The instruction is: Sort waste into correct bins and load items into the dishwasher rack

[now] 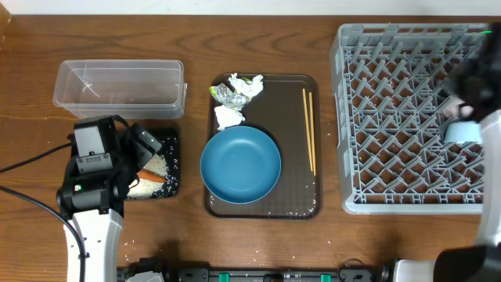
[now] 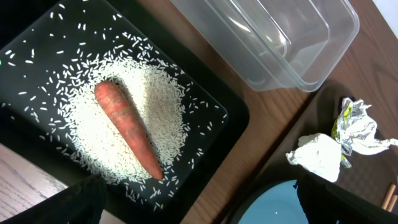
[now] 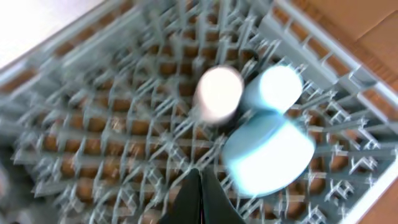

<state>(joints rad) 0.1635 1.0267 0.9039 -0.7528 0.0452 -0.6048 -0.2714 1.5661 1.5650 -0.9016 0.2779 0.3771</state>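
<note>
Orange carrot piece [image 2: 127, 127] on rice grains [image 2: 155, 109] in black tray [image 2: 233, 115].

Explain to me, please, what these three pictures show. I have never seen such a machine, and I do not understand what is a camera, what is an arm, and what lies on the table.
This is a robot with two arms at a wooden table. One picture comes from a camera above; the other two come from cameras on the arms' wrists.

From above, the left arm hangs over a black tray holding white rice and an orange carrot. Its pincer is not clearly visible. Beside it stands an empty clear tub.

In the middle, a brown serving tray carries a blue dish, crumpled tissues, a silvery wrapper and chopsticks.

On the right is the grey rack. The blurred right wrist picture shows a white cup, a light-blue cup and a light-blue bowl in it. The right pincer looks closed and empty.
</note>
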